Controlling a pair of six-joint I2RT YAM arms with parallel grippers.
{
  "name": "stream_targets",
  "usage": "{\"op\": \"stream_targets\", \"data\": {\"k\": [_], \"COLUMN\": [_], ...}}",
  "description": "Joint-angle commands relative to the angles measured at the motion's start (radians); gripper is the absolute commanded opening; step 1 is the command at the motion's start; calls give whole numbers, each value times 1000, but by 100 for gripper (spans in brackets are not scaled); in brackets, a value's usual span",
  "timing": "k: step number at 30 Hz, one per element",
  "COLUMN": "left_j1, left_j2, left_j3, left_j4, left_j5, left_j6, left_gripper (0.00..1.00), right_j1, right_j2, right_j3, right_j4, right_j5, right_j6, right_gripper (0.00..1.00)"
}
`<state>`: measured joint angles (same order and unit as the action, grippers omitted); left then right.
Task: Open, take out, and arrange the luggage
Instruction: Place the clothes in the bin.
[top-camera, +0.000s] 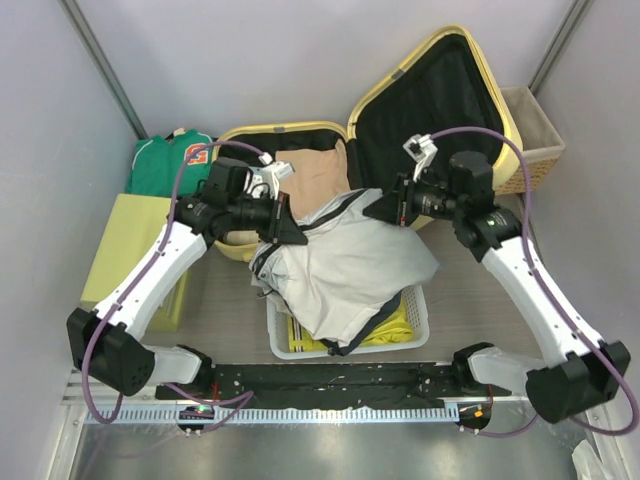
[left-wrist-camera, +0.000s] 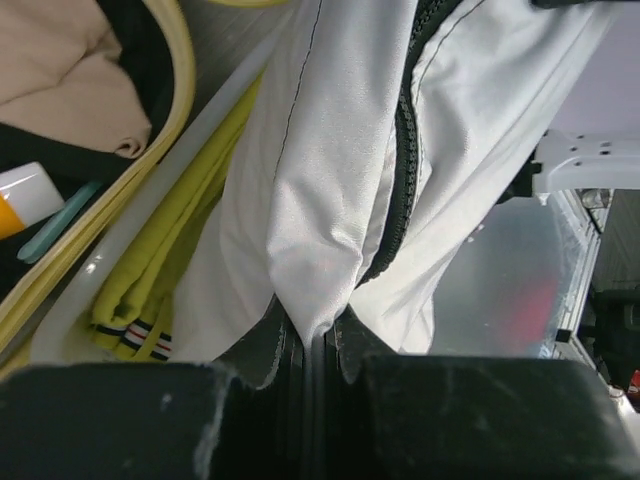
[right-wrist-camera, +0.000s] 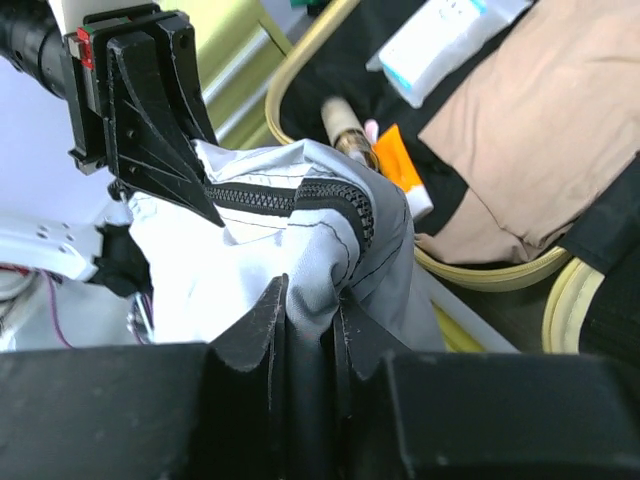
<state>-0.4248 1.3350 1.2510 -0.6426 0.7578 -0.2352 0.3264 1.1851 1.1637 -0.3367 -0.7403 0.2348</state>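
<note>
The luggage (top-camera: 440, 100) lies open at the far side of the bench, its base flat and its black-lined lid propped up to the right. A tan garment (top-camera: 315, 180) and some small toiletries remain in the base. A pale grey jacket (top-camera: 345, 270) with a black zip (right-wrist-camera: 290, 195) hangs between the two arms, clear of the luggage's near rim and above a white plastic basket (top-camera: 420, 310) that holds a yellow-green garment (top-camera: 395, 325). The left jaws are closed on a fold of the jacket, and the right jaws are pinched on a second fold just beside the zip. The step in hand is judged to be lifting the jacket clear and laying it in the basket. To do this well, both arms should keep the cloth spread rather than bunched, then lower it squarely over the basket before either grip is let go. Each grip holds only a thin fold, so a sudden pull could slip it. The jacket hides most of the basket's contents and the near part of the luggage base. The toiletries, a white packet (right-wrist-camera: 440, 45) and an orange-and-white tube (right-wrist-camera: 400, 170), cannot be identified further.
</note>
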Motion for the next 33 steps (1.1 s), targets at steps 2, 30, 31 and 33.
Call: {"op": "stream_targets", "data": {"k": [2,30,31,33], "left_j1": [-46,-112,-105,-74], "left_j2": [-72,-267,-234,-198], "left_j3": [120,-311,-311,-306], "left_j4": [-57,506,511,511], "left_j5": [51,69,69,69], "left_j6": [-130,-696,-678,-652], "left_gripper": [0,0,0,0], "right_j1": [42,135,137,137], "right_j2": [-146,-522,-522,-516], "right_j3": [10,-286,-297,-321], "right_j4": [-81,-188,-177,-148], "right_j5": [30,412,430,479], "right_j6": [153,408,408,396], "right_gripper": [1,1,1,1]}}
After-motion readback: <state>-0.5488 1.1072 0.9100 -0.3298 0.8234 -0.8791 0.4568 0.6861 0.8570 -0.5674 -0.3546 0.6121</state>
